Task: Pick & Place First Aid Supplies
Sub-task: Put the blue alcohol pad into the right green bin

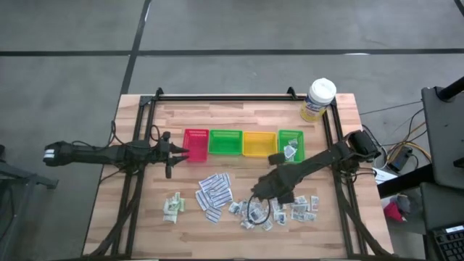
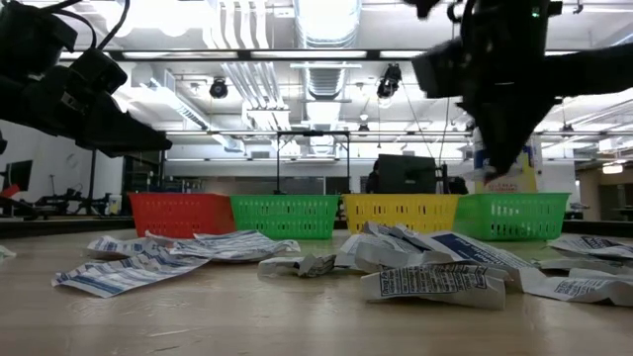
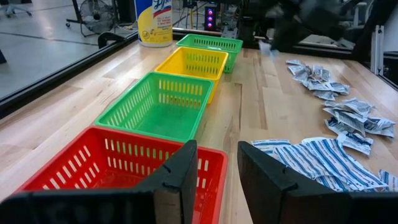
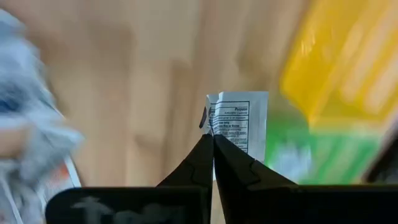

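The right gripper [image 4: 212, 146] pinches a small printed packet [image 4: 239, 121] by its edge, letting it hang clear for carrying to a tray.

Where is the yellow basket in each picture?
High view: yellow basket, third along the row, between two green baskets.
Low view: right of centre, behind the packets.
Left wrist view: third from the camera.
Right wrist view: blurred yellow behind the pinched packet.
Shared landmark: neighbouring green basket.
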`<control>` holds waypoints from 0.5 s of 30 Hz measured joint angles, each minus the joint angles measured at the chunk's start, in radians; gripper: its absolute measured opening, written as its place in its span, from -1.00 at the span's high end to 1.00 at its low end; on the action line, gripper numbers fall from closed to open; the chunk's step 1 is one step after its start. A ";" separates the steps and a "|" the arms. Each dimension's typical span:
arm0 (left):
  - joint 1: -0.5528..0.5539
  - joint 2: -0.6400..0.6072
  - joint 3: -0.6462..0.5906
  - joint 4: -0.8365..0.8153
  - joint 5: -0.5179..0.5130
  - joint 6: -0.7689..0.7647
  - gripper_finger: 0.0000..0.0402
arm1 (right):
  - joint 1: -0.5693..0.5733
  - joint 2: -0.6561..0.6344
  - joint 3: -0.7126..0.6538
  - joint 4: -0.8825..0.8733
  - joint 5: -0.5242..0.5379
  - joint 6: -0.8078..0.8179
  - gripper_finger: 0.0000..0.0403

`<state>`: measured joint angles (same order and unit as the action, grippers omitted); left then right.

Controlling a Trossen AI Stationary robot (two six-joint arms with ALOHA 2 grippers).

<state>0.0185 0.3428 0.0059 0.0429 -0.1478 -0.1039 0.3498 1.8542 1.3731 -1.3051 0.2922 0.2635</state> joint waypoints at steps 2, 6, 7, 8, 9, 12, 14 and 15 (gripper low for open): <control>0.000 0.000 0.000 0.000 0.000 0.000 0.44 | -0.012 0.000 -0.001 -0.079 0.000 0.069 0.96; 0.000 0.000 0.000 0.000 0.000 0.000 0.44 | -0.042 0.000 -0.013 -0.172 -0.001 0.172 0.96; 0.000 0.000 0.000 0.000 0.000 0.000 0.44 | -0.049 0.000 -0.015 -0.182 0.002 0.178 0.96; 0.000 0.000 0.000 0.000 0.000 0.000 0.44 | -0.056 0.000 -0.018 -0.188 0.012 0.178 0.96; 0.000 0.000 0.000 0.000 0.000 0.000 0.44 | -0.062 0.000 -0.020 -0.188 0.033 0.172 0.96; 0.000 0.000 0.000 0.000 0.000 0.000 0.44 | -0.084 0.000 -0.023 -0.185 0.099 0.114 0.96; 0.000 0.000 0.000 0.000 0.000 0.000 0.44 | -0.106 0.000 -0.025 -0.181 0.122 0.070 0.96; 0.000 0.000 0.000 0.000 0.000 0.000 0.44 | -0.121 0.000 -0.025 -0.181 0.127 0.053 0.96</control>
<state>0.0185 0.3428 0.0059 0.0433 -0.1479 -0.1040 0.2292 1.8542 1.3479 -1.4858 0.4191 0.3160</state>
